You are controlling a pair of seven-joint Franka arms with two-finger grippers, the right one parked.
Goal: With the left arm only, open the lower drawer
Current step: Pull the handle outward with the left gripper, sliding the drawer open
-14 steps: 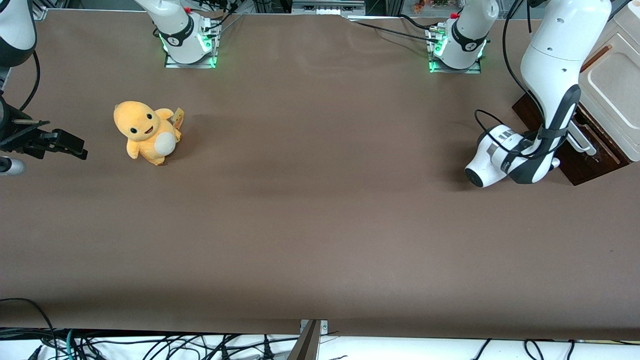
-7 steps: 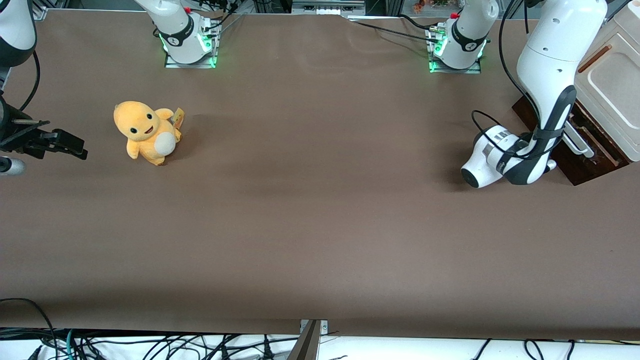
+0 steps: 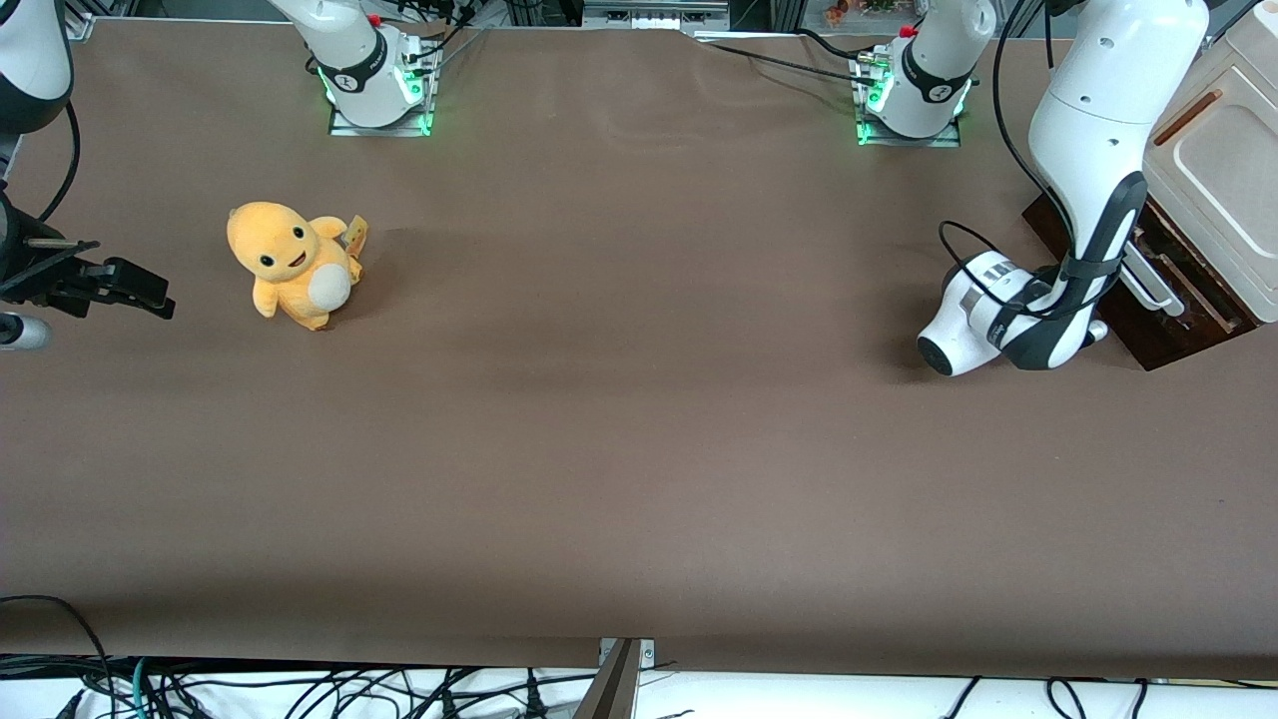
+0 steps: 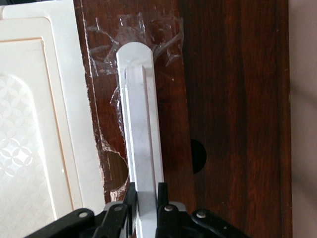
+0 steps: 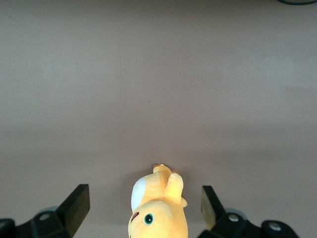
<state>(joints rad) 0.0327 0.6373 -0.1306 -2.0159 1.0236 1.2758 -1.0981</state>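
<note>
The lower drawer (image 3: 1163,335) shows its dark brown wood front (image 4: 233,99) at the working arm's end of the table, below the cream cabinet (image 3: 1223,170). Its long white bar handle (image 4: 138,109) (image 3: 1148,285) runs along the front, and part of it shows beside the arm. The left arm (image 3: 1098,120) reaches down in front of the drawer. My gripper (image 4: 146,191) is shut on the handle, with one black finger (image 4: 130,196) on each side of the bar. In the front view the wrist hides the gripper itself.
A yellow plush toy (image 3: 290,262) stands on the brown table toward the parked arm's end, also seen in the right wrist view (image 5: 157,208). Two arm bases with green lights (image 3: 379,75) (image 3: 914,85) sit along the table edge farthest from the front camera.
The left arm's wrist has shifted a little toward the parked arm's end with the handle in its grip. The drawer front has come slightly away from the cabinet.
</note>
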